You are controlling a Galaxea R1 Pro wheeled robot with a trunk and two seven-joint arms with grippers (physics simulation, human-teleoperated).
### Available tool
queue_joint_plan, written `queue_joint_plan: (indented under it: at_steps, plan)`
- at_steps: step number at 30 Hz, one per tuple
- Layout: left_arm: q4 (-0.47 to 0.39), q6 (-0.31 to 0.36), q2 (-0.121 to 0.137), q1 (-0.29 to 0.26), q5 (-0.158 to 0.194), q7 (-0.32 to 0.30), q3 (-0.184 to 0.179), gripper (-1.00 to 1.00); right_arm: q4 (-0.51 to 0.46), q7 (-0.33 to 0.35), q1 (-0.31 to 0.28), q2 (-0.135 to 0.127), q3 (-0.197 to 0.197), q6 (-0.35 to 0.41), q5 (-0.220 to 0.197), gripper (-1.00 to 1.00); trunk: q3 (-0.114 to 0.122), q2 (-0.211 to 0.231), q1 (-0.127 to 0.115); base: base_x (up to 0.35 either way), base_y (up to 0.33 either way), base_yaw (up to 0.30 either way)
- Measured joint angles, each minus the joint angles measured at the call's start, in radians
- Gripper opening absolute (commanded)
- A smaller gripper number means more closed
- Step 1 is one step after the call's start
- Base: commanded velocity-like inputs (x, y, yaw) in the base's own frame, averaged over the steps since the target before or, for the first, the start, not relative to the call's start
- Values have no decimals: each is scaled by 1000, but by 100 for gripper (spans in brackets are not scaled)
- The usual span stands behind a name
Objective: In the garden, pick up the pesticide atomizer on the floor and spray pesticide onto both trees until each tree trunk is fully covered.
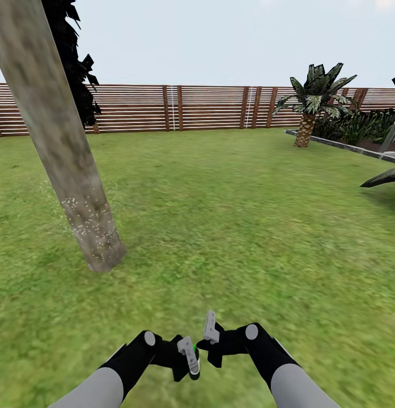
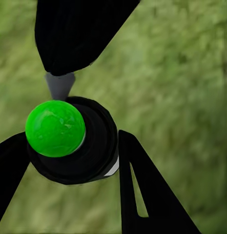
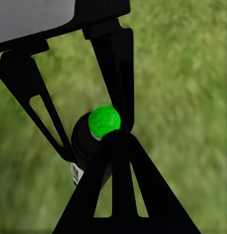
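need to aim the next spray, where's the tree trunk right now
In the head view the tree trunk leans at the left, ahead of the left gripper, rooted in grass with whitish specks near its base.

I get even, bright daylight under a pale sky (image 1: 220, 34), with no hard shadows on the lawn (image 1: 231, 226) (the light reads as flat and sourceless). On both wrist feeds the grass (image 2: 181, 97) is smeared and soft, while in the head view the fence (image 1: 208, 107) slats stay fairly crisp.
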Motion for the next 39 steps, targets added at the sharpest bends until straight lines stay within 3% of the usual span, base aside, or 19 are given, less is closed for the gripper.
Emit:
queue_joint_plan:
  at_steps: [11,16,18,23,24,26,28,29,30,32,33,34,36,37,38,39]
  plan:
    - [-1,-1,-6,0,-1,0,-1,-100,0,0,0,0,0,0,0,-100,0,0,0,0,0,0]
    - [12,-7,15,0,-3,-1,-2,-100,2,0,0,0,-1,0,0,-100,0,0,0,0,0,0]
    - [13,-8,50,0,-7,-2,-4,-100,3,0,0,0,-1,0,1,-100,0,0,0,0,0,0]
    - [17,-8,195,8,-17,-9,-6,-100,6,-1,0,0,-1,0,2,-100,0,0,0,0,0,0]
    - [19,-7,223,9,-20,-8,-6,-100,6,-2,0,0,-1,0,2,100,0,0,0,0,0,0]
    - [21,-7,304,11,-16,-7,-5,-100,5,-2,0,0,-3,1,3,100,0,0,0,0,0,0]
    - [26,-3,366,22,-9,0,-1,-100,5,-7,0,0,-6,1,5,100,0,0,0,0,0,0]
    - [29,-1,396,27,-4,17,21,-100,4,-14,0,0,-7,2,6,100,0,0,0,0,0,0]
    - [34,-2,406,30,15,48,61,-100,3,-38,0,0,-7,2,7,100,0,0,0,0,0,0]
    - [85,-5,411,33,57,165,157,-100,12,-185,1,0,-10,3,6,100,0,0,0,0,0,0]
    - [123,-8,408,34,83,243,198,-100,37,-308,6,-12,-14,3,5,100,0,0,0,0,0,0]
    - [188,-40,396,34,125,349,230,-100,112,-510,18,-34,-32,2,5,100,0,0,0,0,0,0]
    - [333,-183,361,45,229,508,247,-100,302,-927,47,-51,-108,-22,1,100,0,0,0,0,0,0]
    - [373,-240,352,66,288,577,249,-100,366,-1089,64,-59,-132,-69,1,100,0,0,0,0,0,0]
    - [392,-287,340,97,370,651,256,-100,406,-1222,86,-74,-146,-152,0,100,0,0,0,0,0,0]
    - [400,-313,331,120,415,692,255,-100,423,-1283,105,-86,-151,-206,0,100,0,0,0,0,0,0]
